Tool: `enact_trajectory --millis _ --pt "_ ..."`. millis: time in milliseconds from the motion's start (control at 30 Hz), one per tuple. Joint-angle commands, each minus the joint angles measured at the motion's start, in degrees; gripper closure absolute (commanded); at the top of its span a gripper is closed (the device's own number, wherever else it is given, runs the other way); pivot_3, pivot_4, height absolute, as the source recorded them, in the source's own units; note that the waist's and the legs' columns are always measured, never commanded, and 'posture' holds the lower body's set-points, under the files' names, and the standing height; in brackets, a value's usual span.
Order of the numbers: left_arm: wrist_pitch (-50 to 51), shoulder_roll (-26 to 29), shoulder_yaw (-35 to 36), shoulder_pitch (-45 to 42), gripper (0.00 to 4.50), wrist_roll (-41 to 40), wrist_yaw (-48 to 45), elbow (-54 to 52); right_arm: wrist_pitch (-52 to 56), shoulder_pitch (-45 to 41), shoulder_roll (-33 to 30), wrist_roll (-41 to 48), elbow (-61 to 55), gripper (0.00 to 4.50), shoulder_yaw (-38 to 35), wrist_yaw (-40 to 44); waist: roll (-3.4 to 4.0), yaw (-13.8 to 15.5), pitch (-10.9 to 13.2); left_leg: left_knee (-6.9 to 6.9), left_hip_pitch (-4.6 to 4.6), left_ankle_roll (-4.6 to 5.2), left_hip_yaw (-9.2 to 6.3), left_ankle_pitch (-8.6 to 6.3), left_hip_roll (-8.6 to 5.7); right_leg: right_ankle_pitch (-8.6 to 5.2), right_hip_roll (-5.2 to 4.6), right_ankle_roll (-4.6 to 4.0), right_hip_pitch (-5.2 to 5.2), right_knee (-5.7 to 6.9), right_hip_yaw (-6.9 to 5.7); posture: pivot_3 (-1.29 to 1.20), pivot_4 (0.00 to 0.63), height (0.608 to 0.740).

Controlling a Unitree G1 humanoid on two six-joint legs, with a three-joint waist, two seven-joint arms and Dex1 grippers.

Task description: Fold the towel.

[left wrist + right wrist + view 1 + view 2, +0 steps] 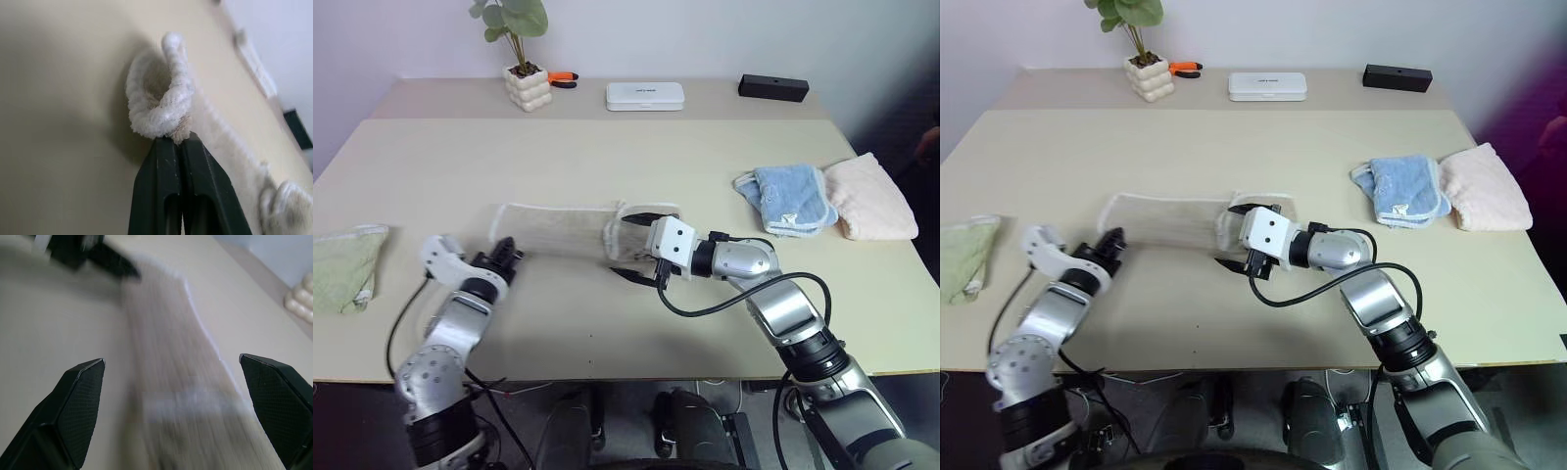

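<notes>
The towel [558, 230] is beige and lies as a long narrow strip across the middle of the table [607, 157]. My left gripper [506, 253] is at the strip's left end. In the left wrist view its fingers [166, 186] are shut on a bunched corner of the towel [159, 98]. My right gripper [631, 247] stands open at the strip's right end, one finger on each side of the cloth. The right wrist view shows the towel [171, 357] running away between its wide-apart fingers [80, 396], with the left gripper [105, 259] at the far end.
A light blue towel [788, 196] and a pale pink towel [871, 196] lie at the table's right. A pale green towel [347, 264] lies at the left edge. At the back stand a potted plant [527, 86], orange-handled pliers [563, 78], a white box [645, 95] and a black box [772, 88].
</notes>
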Motion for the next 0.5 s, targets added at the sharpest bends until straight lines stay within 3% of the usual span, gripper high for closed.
enact_trajectory --millis 33,167,233,500 --pt "-3.45 9.3 4.18 0.42 4.47 1.83 -6.63 -4.35 -0.11 -0.09 -0.84 0.81 -2.36 0.0 -2.14 0.36 -0.03 0.04 0.02 -0.01 -0.01 -0.01 0.0 0.0 0.0 0.0 0.0 0.0 -0.02 0.01 0.0 0.0 0.15 0.74" --pt "-3.59 18.54 -0.11 2.44 4.47 6.0 -15.25 -7.18 -0.65 -0.06 -1.04 0.24 -1.28 0.0 -2.16 0.58 -0.03 0.46 0.02 -0.02 -0.04 0.01 0.01 -0.02 -0.07 0.0 -0.06 0.0 -0.01 -0.07 0.01 0.0 0.15 0.74" --pt "-3.56 23.68 -7.65 2.73 4.47 10.32 -21.73 -10.7 -0.97 -0.26 -0.79 -0.58 -0.31 0.0 -1.74 0.39 -0.04 0.72 0.01 -0.01 -0.06 0.03 0.01 -0.04 -0.1 -0.01 -0.09 0.0 0.0 -0.1 0.01 0.0 0.15 0.74" --pt "-6.95 30.14 -29.72 0.37 4.47 23.76 -38.27 -11.14 -1.76 0.23 -0.74 -2.26 1.07 0.0 -1.62 0.06 -0.03 0.1 0.02 -0.31 -0.03 -0.1 0.14 0.04 -0.09 -0.01 -0.04 -0.01 -0.16 -0.11 0.12 0.0 0.15 0.74"
